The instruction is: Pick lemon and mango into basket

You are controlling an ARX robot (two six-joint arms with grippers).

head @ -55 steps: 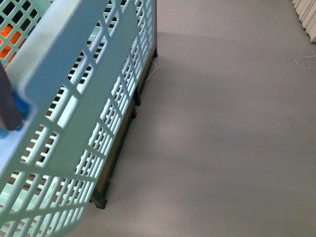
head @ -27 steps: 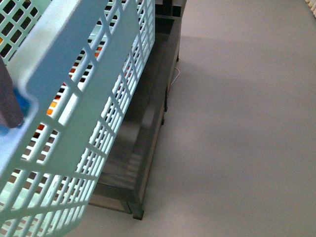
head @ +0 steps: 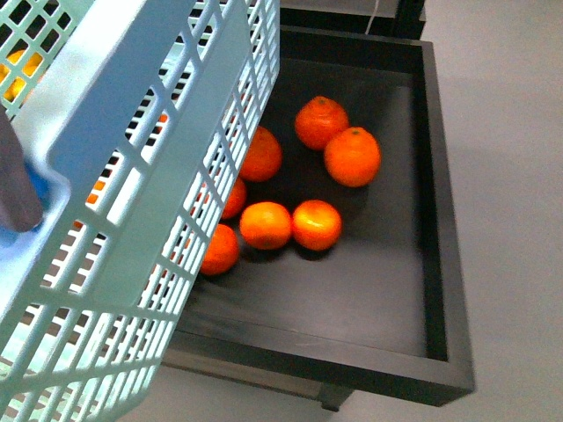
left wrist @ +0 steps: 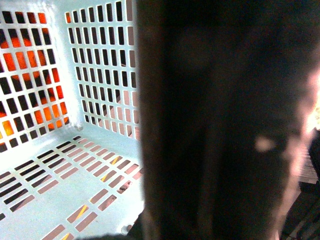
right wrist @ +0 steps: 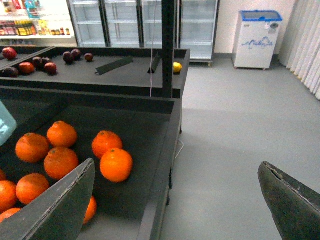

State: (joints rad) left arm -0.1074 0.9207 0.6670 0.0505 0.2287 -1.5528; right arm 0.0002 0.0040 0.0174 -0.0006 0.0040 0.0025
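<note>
The light turquoise basket (head: 132,202) fills the left of the front view, tilted, with its slotted wall towards me. My left gripper (head: 16,198) is shut on the basket's rim at the far left edge. In the left wrist view the basket's slotted floor (left wrist: 60,190) looks bare, and a dark blurred shape hides the right half. My right gripper (right wrist: 175,210) is open and holds nothing, over the tray's edge and the floor. A small yellow fruit (right wrist: 177,67), possibly the lemon, lies on a far tray. The mango is out of view.
A black tray (head: 440,264) beneath the basket holds several oranges (head: 352,156). A farther tray carries dark red fruit (right wrist: 45,65), with a black post (right wrist: 167,50) beside it. Glass-door fridges (right wrist: 125,20) and a white freezer (right wrist: 257,37) line the back. Grey floor (right wrist: 235,125) lies to the right.
The front view has swung from bare grey floor onto the black tray of oranges. The basket keeps the same place in the view, still held by my left gripper.
</note>
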